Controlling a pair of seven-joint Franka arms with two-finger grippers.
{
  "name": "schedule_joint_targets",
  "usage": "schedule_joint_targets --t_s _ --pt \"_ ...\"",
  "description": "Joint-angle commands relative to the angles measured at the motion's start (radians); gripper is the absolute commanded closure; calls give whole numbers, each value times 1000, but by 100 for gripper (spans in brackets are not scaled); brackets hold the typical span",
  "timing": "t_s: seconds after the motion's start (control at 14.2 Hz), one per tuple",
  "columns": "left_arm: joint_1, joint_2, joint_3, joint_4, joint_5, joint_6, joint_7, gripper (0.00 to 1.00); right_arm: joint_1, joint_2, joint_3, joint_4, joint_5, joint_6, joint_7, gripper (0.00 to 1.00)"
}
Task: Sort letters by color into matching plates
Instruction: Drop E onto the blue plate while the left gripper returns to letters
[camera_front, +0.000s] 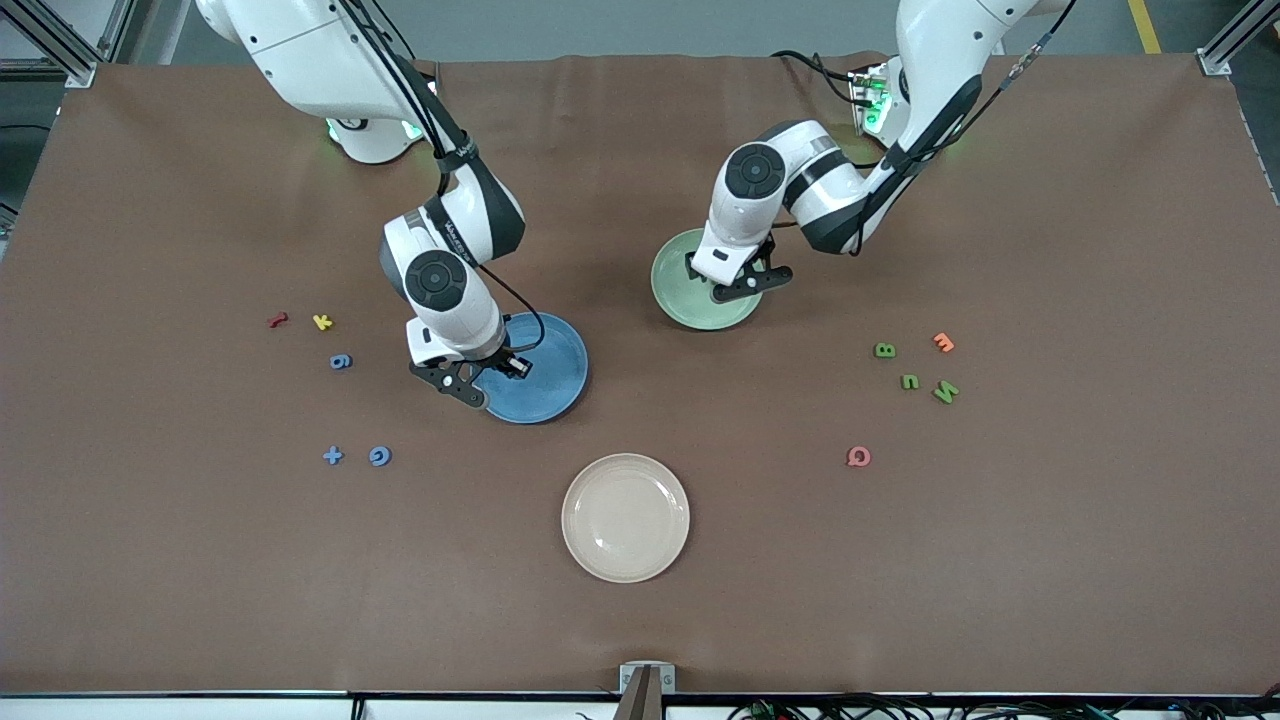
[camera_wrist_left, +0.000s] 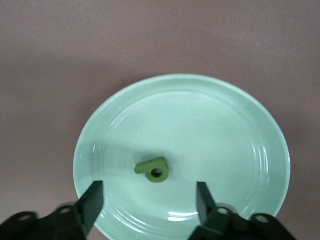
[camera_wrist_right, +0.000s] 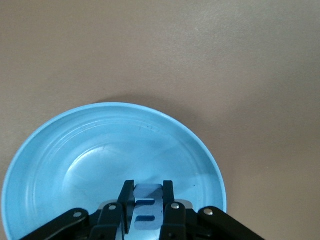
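My right gripper (camera_front: 492, 378) is shut on a blue letter (camera_wrist_right: 147, 205) and holds it over the blue plate (camera_front: 560, 385), near the rim; the plate fills only the lower left of the right wrist view (camera_wrist_right: 75, 150). My left gripper (camera_front: 738, 283) hangs open over the pale green plate (camera_front: 678, 292). One green letter (camera_wrist_left: 152, 169) lies in that plate (camera_wrist_left: 215, 130), between the spread fingers and apart from them. Three blue letters (camera_front: 340, 361), (camera_front: 333, 455), (camera_front: 379, 456) lie toward the right arm's end. Three green letters (camera_front: 884, 350), (camera_front: 909, 381), (camera_front: 945, 391) lie toward the left arm's end.
A cream plate (camera_front: 625, 517) sits nearer the front camera than both coloured plates. A red letter (camera_front: 278, 320) and a yellow letter (camera_front: 322, 321) lie by the blue ones. An orange letter (camera_front: 943, 342) and a pink letter (camera_front: 858, 456) lie by the green ones.
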Motion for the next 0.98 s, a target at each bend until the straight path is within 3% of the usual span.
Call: schedule_joint_targets --t_s 0.0,0.07,0.28,0.49,0.7,0.91 --pt "63 -38 -4 8 21 1 1 0 -6 0 -3 -1 -1 -3 17 26" --pt "86 -48 -6 21 20 1 24 1 -6 0 -3 -1 -2 -3 22 0" --pt "172 -58 -6 38 18 0 153 1 -4 -3 -3 25 -2 -23 26 0" --pt "261 -62 -6 49 21 -51 272 1 -12 -3 -6 158 -13 -225 10 0" --pt "318 -76 -4 38 31 -65 365 1 -79 -15 -4 189 -37 -270 -142 0" --pt "384 -72 -4 28 127 -62 379 1 -170 -33 -4 180 -37 -273 -367 0"
